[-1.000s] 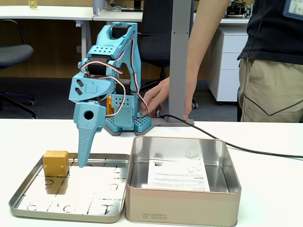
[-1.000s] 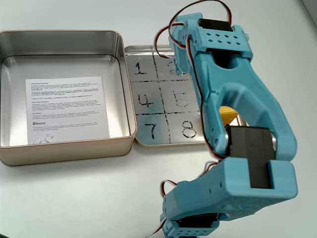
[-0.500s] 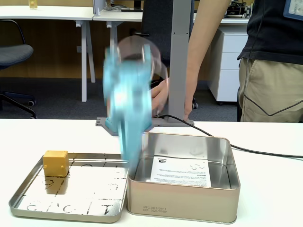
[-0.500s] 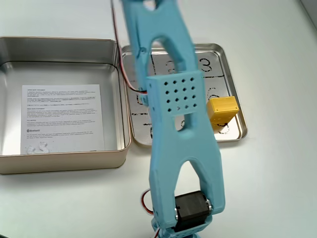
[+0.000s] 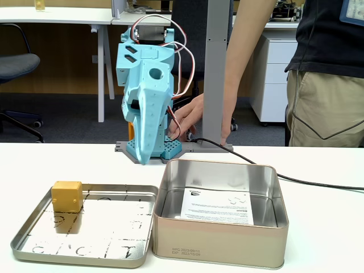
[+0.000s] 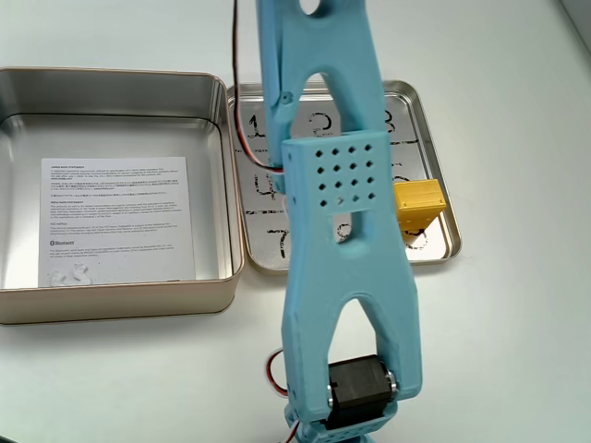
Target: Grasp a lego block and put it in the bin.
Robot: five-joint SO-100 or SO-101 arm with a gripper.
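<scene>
The yellow-orange lego block [image 5: 67,196] sits at the left rear of a shallow metal tray [image 5: 108,250]; from above the lego block [image 6: 418,205] lies by the right rim of that tray [image 6: 434,138]. The bin [image 5: 219,250] stands right of the tray with a white printed sheet [image 5: 218,207] at its bottom; from above the bin [image 6: 229,175] holds nothing else. My blue gripper [image 5: 144,161] hangs behind the gap between tray and bin, tip down, well above and apart from the block. Its fingers taper together, shut and holding nothing. Seen from above, the arm [image 6: 337,212] covers the tray's middle.
A person stands behind the table at the right, one hand [image 5: 190,116] by the arm's base. A black cable [image 5: 267,170] runs across the white tabletop behind the bin. Desks and a chair [image 5: 17,65] fill the background.
The arm swung up and back from beside the block to behind the tins. The bin shifted slightly. The block stayed in place.
</scene>
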